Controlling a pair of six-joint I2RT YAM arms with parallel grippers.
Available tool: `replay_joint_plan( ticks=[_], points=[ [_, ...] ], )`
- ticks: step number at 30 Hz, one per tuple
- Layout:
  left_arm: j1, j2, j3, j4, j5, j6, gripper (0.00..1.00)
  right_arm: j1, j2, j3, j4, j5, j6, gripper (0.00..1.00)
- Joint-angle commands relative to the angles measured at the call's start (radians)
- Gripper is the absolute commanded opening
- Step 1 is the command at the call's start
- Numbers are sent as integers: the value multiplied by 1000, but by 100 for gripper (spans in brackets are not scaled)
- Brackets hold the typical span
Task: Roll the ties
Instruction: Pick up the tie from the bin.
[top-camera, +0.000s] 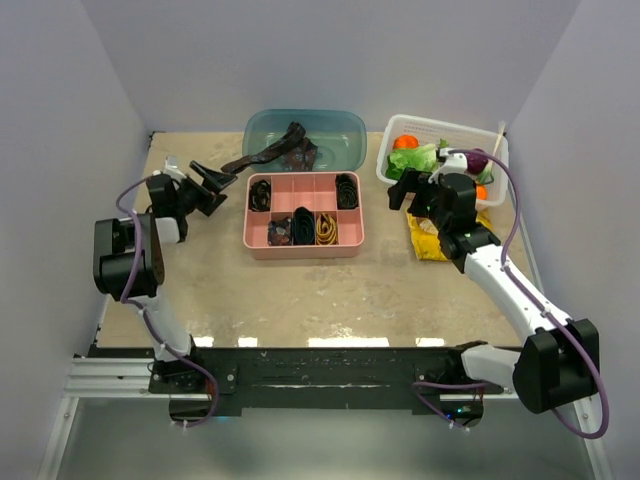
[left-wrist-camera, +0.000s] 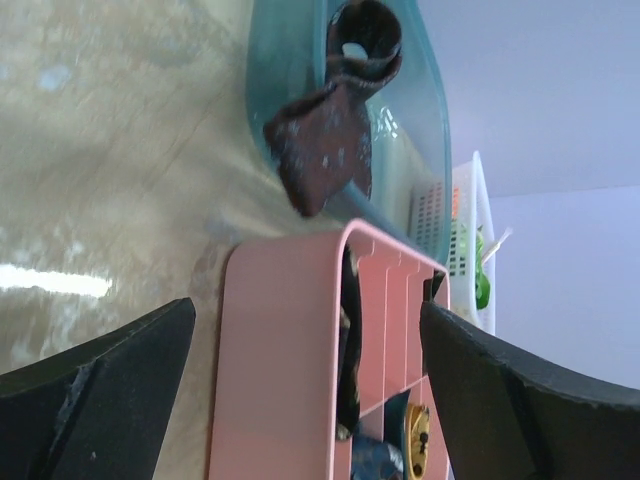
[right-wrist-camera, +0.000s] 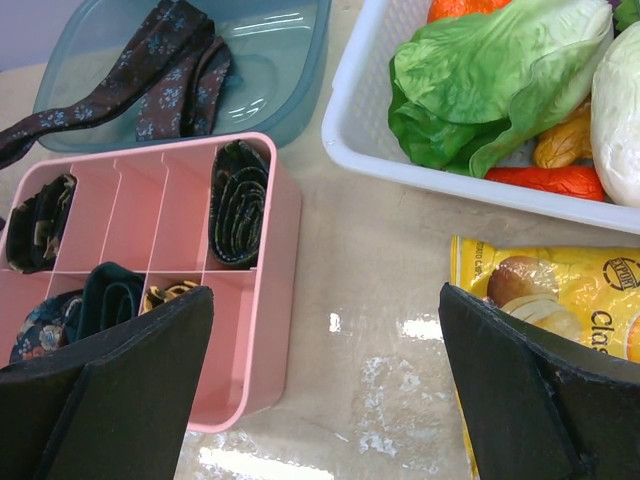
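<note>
The loose tie (top-camera: 272, 152) lies crumpled in the teal bin (top-camera: 345, 122), with one end draped over the rim near the left hand (top-camera: 218, 187). That hand and the right hand (top-camera: 398, 190) both gape wide, holding nothing. The tie looks soft, light and slippery; I'd pinch the hanging end and drag it flat onto the table (top-camera: 300, 290).

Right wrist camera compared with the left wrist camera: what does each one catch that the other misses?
Only the right wrist view: the yellow snack bag lying on the table beside the basket. Only the left wrist view: the pointed wide end of the unrolled tie, draped over the rim of the teal bin. Both: the pink tray with coiled ties in it, the teal bin, that patterned tie and the white basket.
</note>
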Motion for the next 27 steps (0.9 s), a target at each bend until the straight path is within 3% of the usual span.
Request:
replay_joint_plan(
  ticks=[1, 4, 9, 15, 18, 22, 25, 27],
  points=[
    [4, 66, 128, 166, 34, -84, 97, 5, 2, 37, 24, -18, -23, 99],
    [1, 150, 201, 164, 25, -101, 93, 5, 8, 35, 24, -12, -28, 99],
    [-9, 241, 309, 160, 28, -125, 72, 5, 28, 47, 18, -4, -31, 99],
    [-34, 293, 410, 59, 7, -81, 61, 5, 45, 61, 11, -1, -29, 99],
    [-46, 315, 436, 50, 13, -82, 49, 5, 48, 61, 14, 2, -29, 99],
    [-52, 309, 439, 47, 11, -79, 18, 5, 60, 66, 14, -12, -28, 99],
    [-54, 277, 449, 41, 11, -76, 1, 5, 66, 73, 9, -29, -23, 99],
    [-59, 252, 464, 30, 23, -76, 0, 5, 66, 83, 3, -49, -17, 99]
  ],
)
